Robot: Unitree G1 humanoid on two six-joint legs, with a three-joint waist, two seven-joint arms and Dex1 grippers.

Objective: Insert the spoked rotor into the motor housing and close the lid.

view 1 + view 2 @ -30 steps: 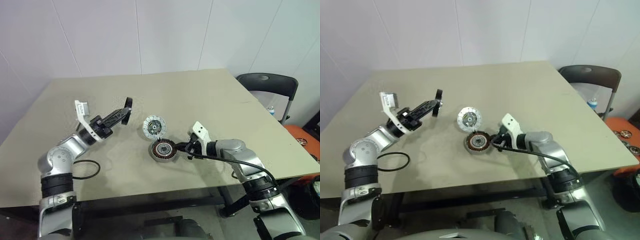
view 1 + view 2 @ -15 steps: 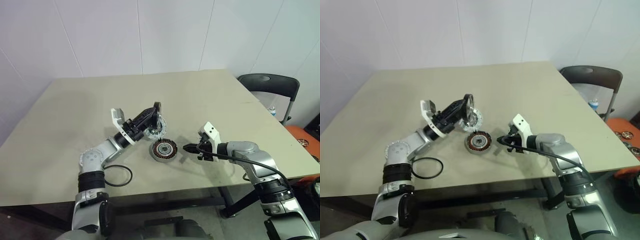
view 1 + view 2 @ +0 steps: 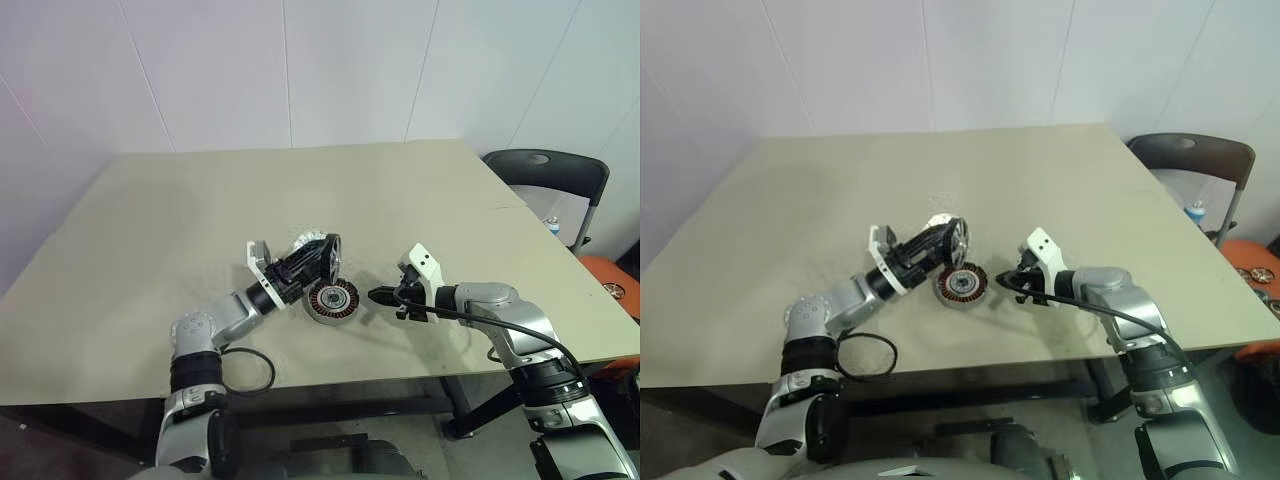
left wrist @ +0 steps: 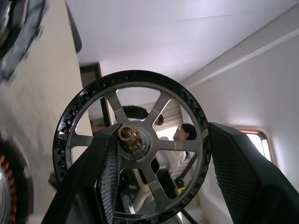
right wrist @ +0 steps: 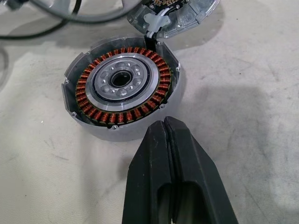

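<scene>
My left gripper is shut on the spoked rotor, a black-rimmed wheel with silvery spokes. It holds the rotor on edge above the back rim of the motor housing. In the left wrist view the rotor stands between the two fingers, gripped between its hub and one side of its rim. The housing lies open on the table, with coppery windings and a silver hub. Its lid lies flipped back behind it, partly hidden by the rotor in the eye views. My right gripper is shut and empty, its tips just right of the housing, apart from it.
A black cable loop lies on the table near its front edge, beside my left arm. A dark chair stands past the table's right edge. A person shows far off in the left wrist view.
My left arm has swung right and down, carrying the rotor from the left of the table to the housing, and its wrist has rolled. The right gripper has drawn slightly away from the housing.
</scene>
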